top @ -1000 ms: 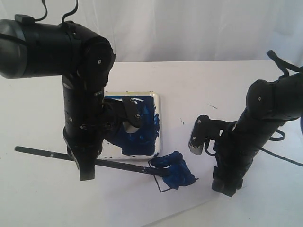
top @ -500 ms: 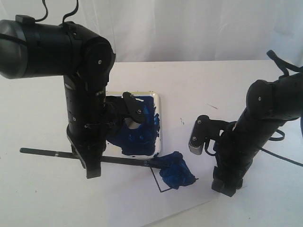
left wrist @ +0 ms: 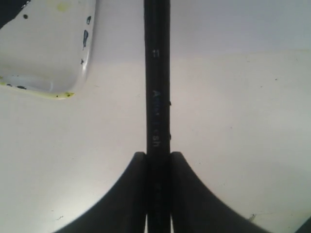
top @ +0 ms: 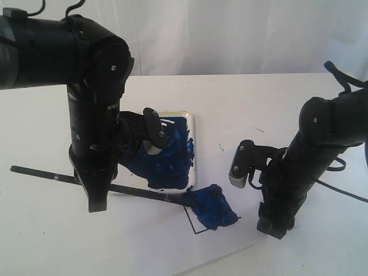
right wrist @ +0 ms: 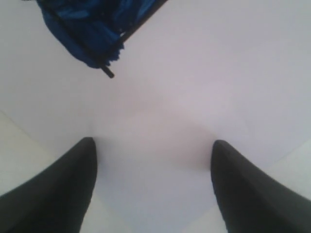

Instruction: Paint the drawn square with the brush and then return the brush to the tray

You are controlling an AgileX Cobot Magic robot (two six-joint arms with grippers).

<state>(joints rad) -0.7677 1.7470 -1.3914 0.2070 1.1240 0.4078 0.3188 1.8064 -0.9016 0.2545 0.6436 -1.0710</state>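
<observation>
My left gripper [top: 96, 198] [left wrist: 158, 154] is shut on the brush [top: 138, 192] [left wrist: 157, 73], a long black stick held low over the table. Its handle end points far left. Its blue bristle tip [top: 192, 201] rests at the left corner of the drawn square [top: 214, 211]. Thick dark blue paint smears the square's upper part, and its lower outline still encloses white paper. The tray [top: 194, 138] [left wrist: 48, 43], smeared blue, lies just behind the brush. My right gripper [top: 273, 227] [right wrist: 153, 143] hangs open over the paper, right of the square [right wrist: 87, 29], holding nothing.
The white paper sheet [top: 172, 241] lies on a white table, its front edge running near the bottom of the exterior view. The left arm's bulk stands over the tray's left half. A white wall stands behind the table.
The left arm has shifted left and slightly up with the brush. The bristle tip slid back from the middle of the square to its left corner. The right arm has not moved.
</observation>
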